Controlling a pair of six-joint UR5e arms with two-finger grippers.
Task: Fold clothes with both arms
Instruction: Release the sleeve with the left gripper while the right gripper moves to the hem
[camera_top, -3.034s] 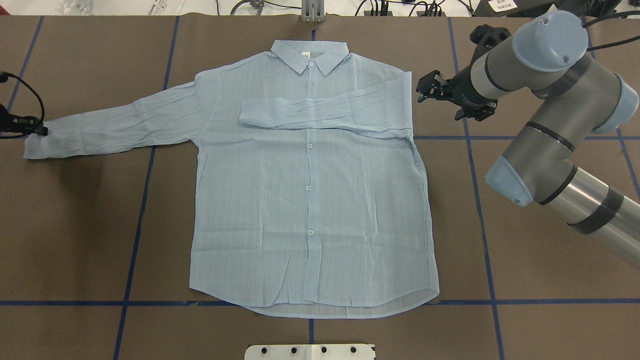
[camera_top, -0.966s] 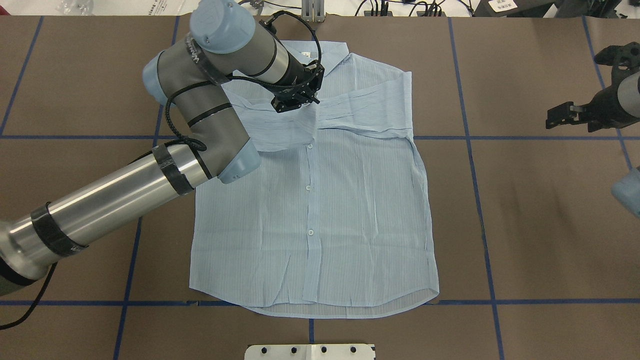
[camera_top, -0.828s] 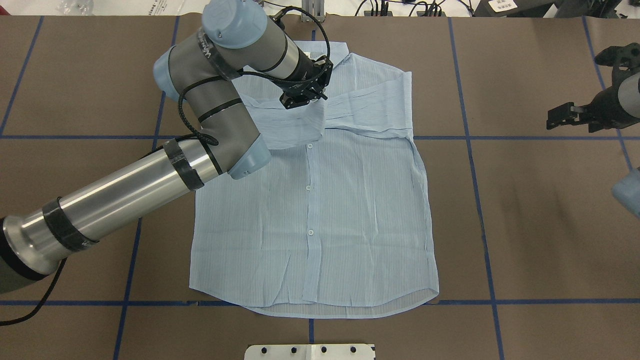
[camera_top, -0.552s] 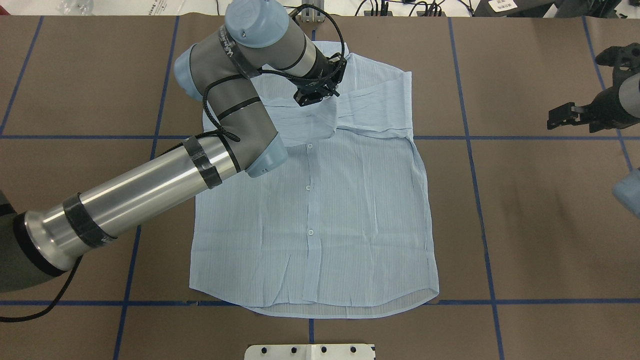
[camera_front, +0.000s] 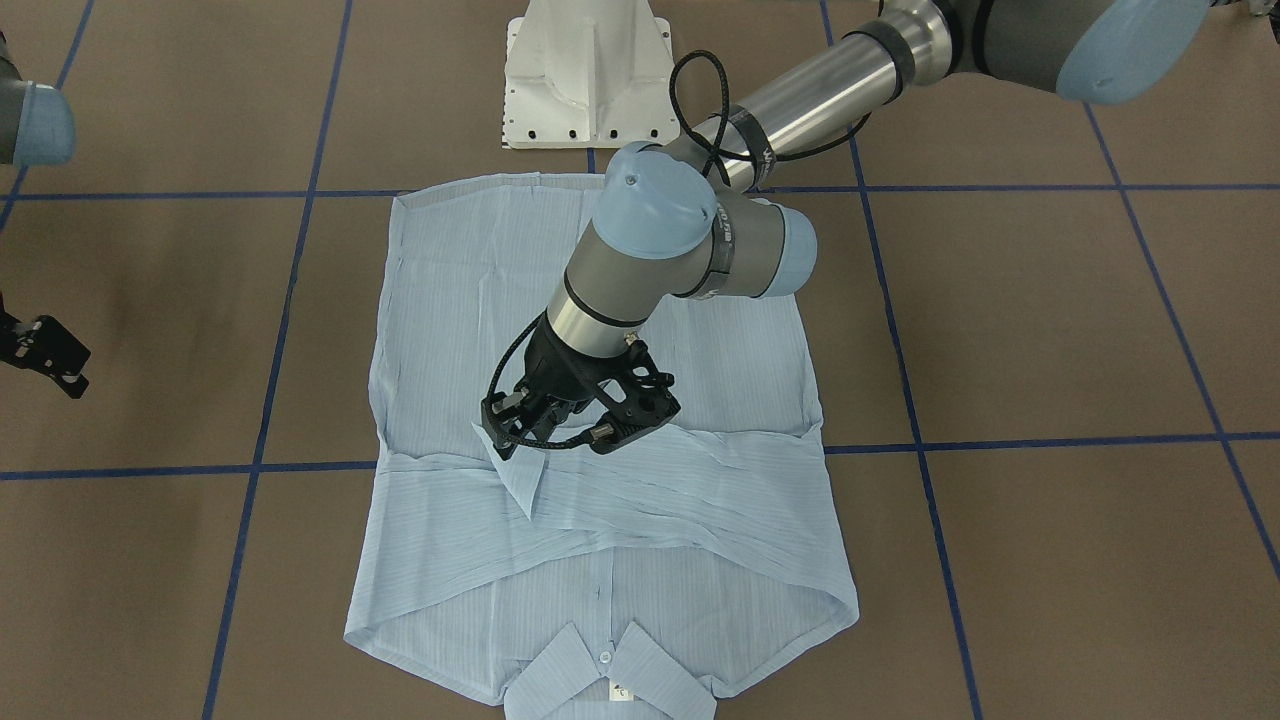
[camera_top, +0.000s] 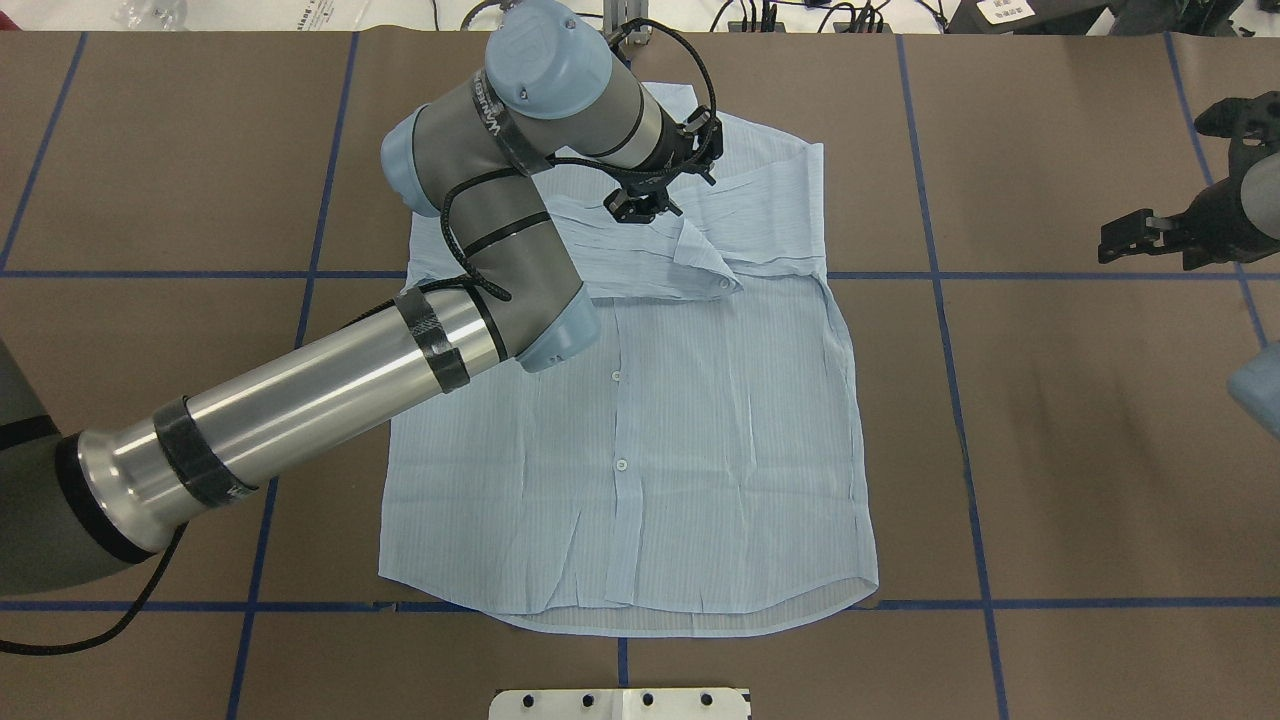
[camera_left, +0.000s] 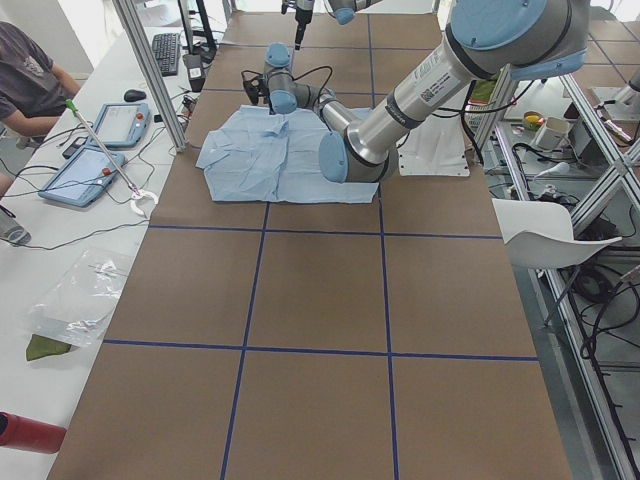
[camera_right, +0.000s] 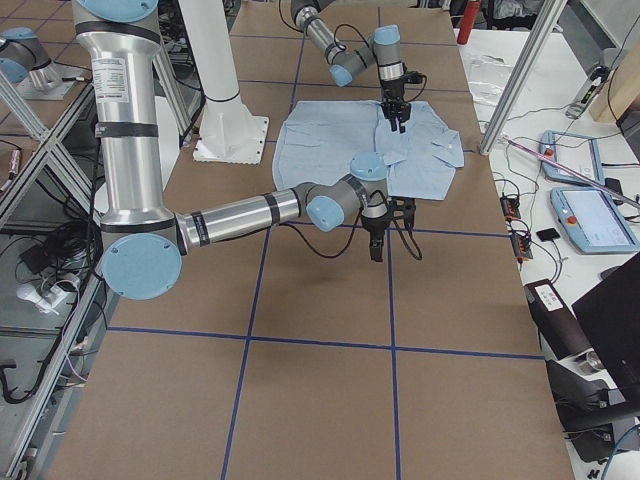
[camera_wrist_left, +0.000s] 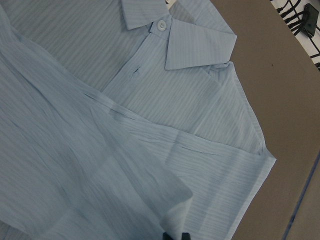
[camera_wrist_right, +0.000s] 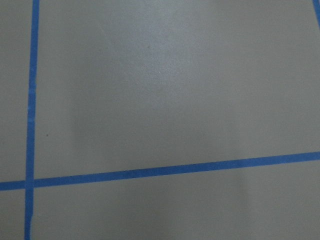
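Over the shirt (camera_top: 650, 450), my left fingers (camera_top: 630, 207) pinch its sleeve (camera_top: 640, 265); off right above the table (camera_top: 1050, 450), I cannot tell whether my right fingers (camera_top: 1125, 238) are wide.

— Where does the shirt (camera_top: 640, 450) lie?
— On the middle of the table (camera_top: 1050, 480), hem toward the pedestal base (camera_front: 588, 75), collar (camera_front: 610, 670) at the far edge, both sleeves (camera_top: 650, 265) crossed over the chest.
— And the grippers?
— The left gripper (camera_top: 640, 208) is over the chest near the collar. The right gripper (camera_top: 1115, 240) is well apart, off the shirt's right side.
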